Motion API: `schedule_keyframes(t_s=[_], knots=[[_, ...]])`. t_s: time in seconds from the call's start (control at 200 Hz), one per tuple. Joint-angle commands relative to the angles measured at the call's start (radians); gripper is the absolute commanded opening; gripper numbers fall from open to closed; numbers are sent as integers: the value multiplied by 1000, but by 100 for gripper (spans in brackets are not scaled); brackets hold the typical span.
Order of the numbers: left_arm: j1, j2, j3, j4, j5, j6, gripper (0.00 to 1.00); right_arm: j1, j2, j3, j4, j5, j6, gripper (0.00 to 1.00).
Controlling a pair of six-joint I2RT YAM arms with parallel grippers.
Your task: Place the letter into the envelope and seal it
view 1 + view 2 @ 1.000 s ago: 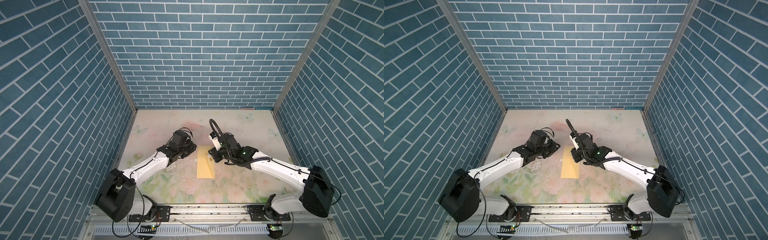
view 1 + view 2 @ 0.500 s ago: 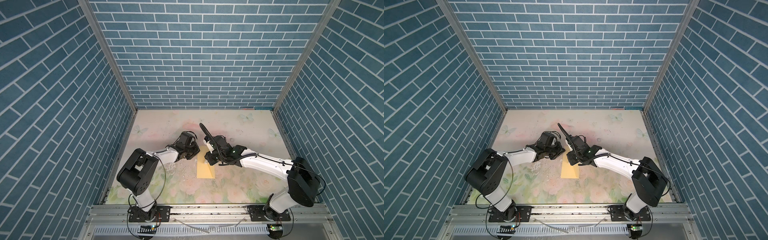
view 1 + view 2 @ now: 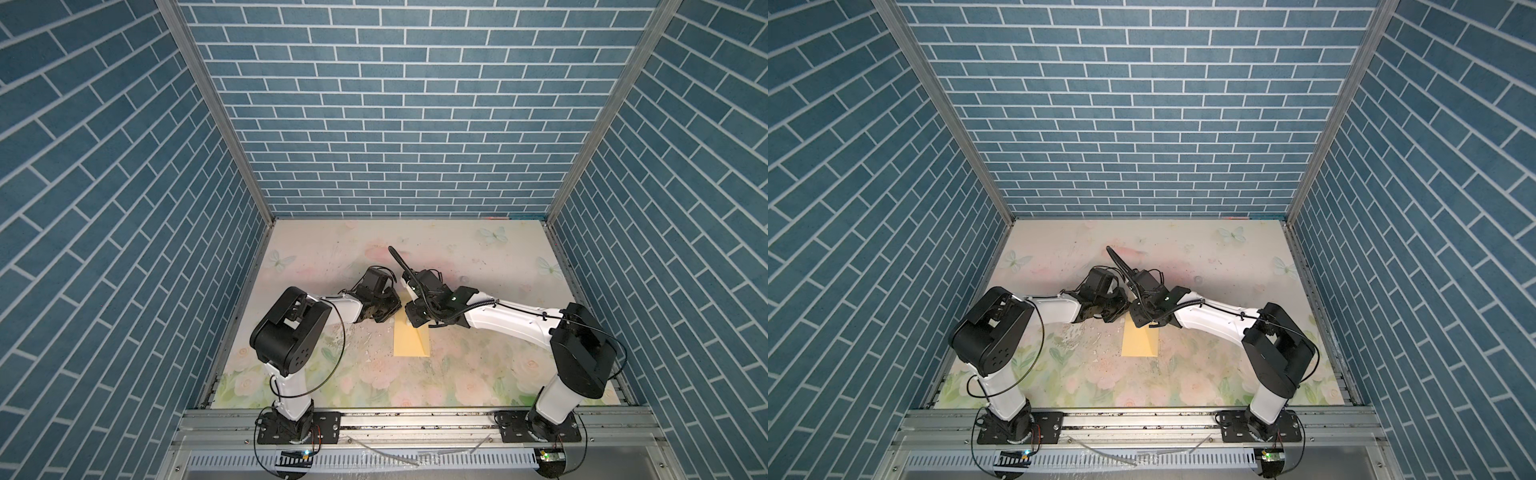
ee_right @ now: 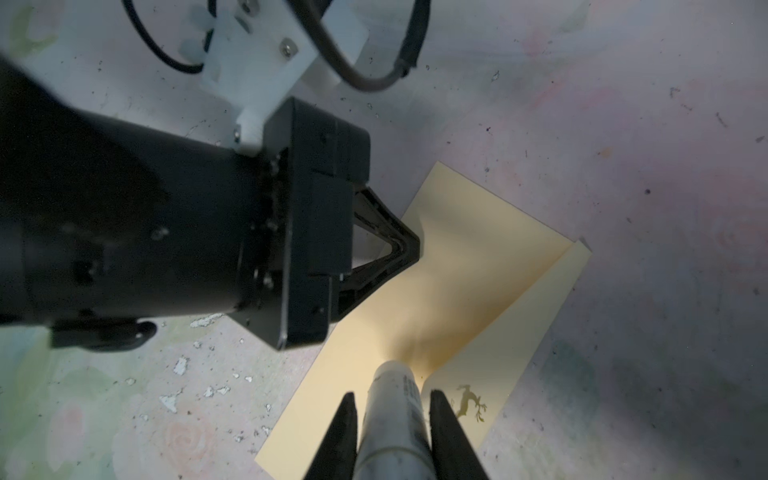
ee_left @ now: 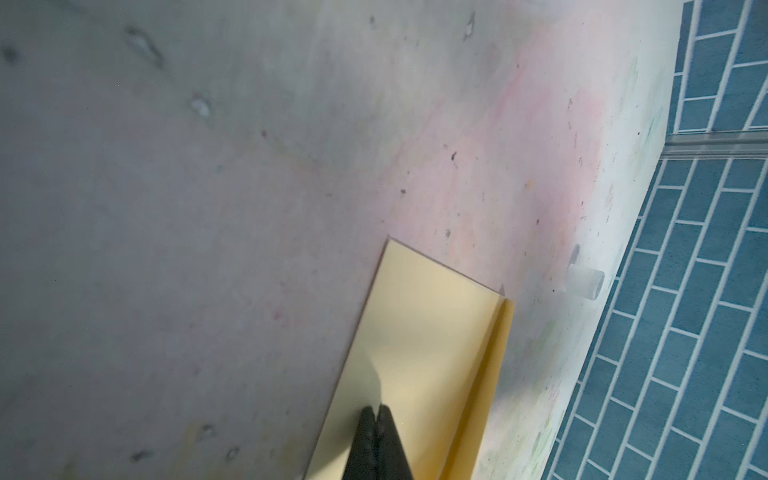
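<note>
Mid-table: envelope (image 3: 411, 343) flat; letter not visible, probably inside. Left gripper (image 4: 409, 245) closed, tips pinning envelope; right gripper (image 4: 392, 397) clamps glue stick (image 4: 392, 384). I'd drag glue lightly along flap (image 4: 519, 332), left holding down.

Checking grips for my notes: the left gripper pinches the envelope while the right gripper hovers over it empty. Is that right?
Not quite. The right gripper is not empty: the right wrist view shows it shut on a white glue stick, tip at the envelope. The left gripper doesn't pinch the envelope but presses on it with closed tips.
</note>
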Motion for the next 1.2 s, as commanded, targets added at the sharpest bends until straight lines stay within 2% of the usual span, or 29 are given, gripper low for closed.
schedule_keyframes(t_s=[0.0,0.325,0.595,0.94,1.195], knots=[[-4,22,22,-17,-17,11,0,6,27,61,-44,44,12,0],[-8,45,30,-74,-57,25,0,6,67,89,-96,122,13,0],[-17,78,51,-91,-67,28,0,7,93,96,-109,211,62,0],[-20,117,32,-83,-69,24,0,5,120,109,-32,331,133,0],[-21,143,23,-64,-68,20,0,-5,182,154,26,343,135,0]])
